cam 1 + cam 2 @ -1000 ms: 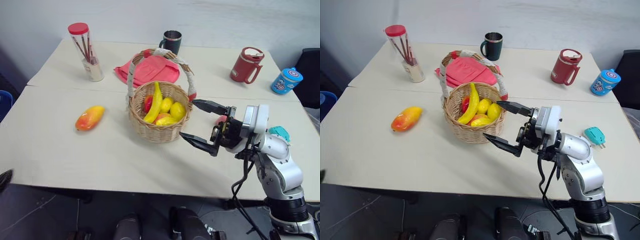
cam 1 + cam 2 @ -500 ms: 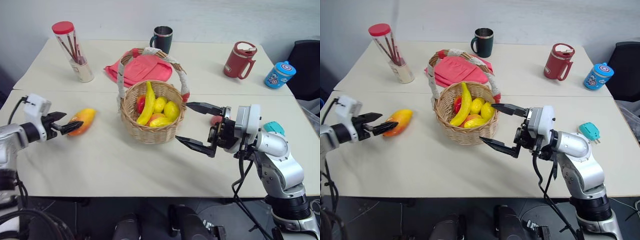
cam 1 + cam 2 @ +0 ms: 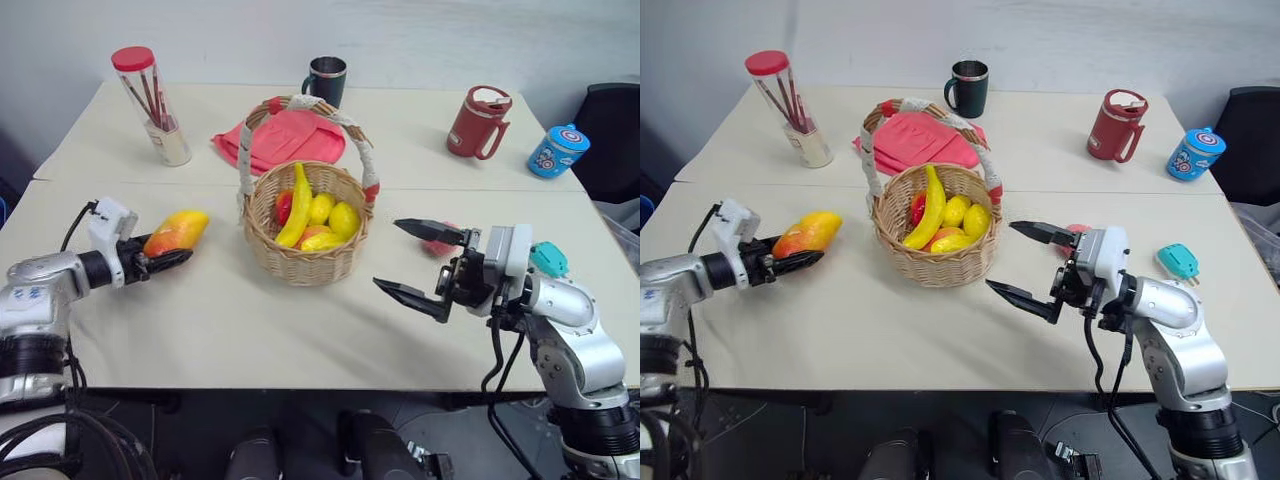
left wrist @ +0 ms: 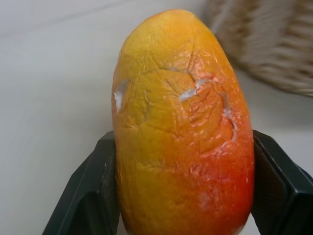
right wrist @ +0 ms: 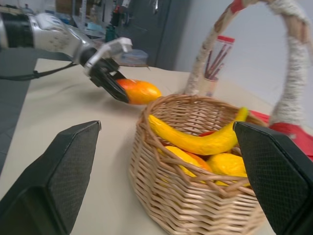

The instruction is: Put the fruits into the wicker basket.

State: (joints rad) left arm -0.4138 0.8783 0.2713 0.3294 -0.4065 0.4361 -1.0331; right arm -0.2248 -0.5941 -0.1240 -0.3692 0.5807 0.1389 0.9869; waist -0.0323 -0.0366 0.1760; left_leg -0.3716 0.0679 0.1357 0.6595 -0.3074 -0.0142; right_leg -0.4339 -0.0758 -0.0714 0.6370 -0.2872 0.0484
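Observation:
The orange-red mango (image 3: 177, 232) is held just above the table left of the wicker basket (image 3: 305, 262). My left gripper (image 3: 166, 253) is shut on it, and in the left wrist view a black finger (image 4: 93, 196) presses each side of the mango (image 4: 181, 132). A yellow banana (image 3: 297, 205) and other fruits lie inside the basket. The small pink peach (image 3: 437, 244) rests on the table right of the basket, partly hidden behind my right gripper (image 3: 388, 254). That gripper is open and empty, pointing at the basket from the right, a little apart from it.
Behind the basket lies a pink-red folded cloth (image 3: 285, 137). A dark mug (image 3: 327, 80), a red lidded mug (image 3: 472, 122), a blue cup (image 3: 553, 150) and a tube of sticks (image 3: 150, 105) stand along the back. A teal gadget (image 3: 1180, 262) lies at the right.
My left arm came in from the left, reached the mango and brought its fingers in onto it. My right gripper drew back slightly from the basket, staying open.

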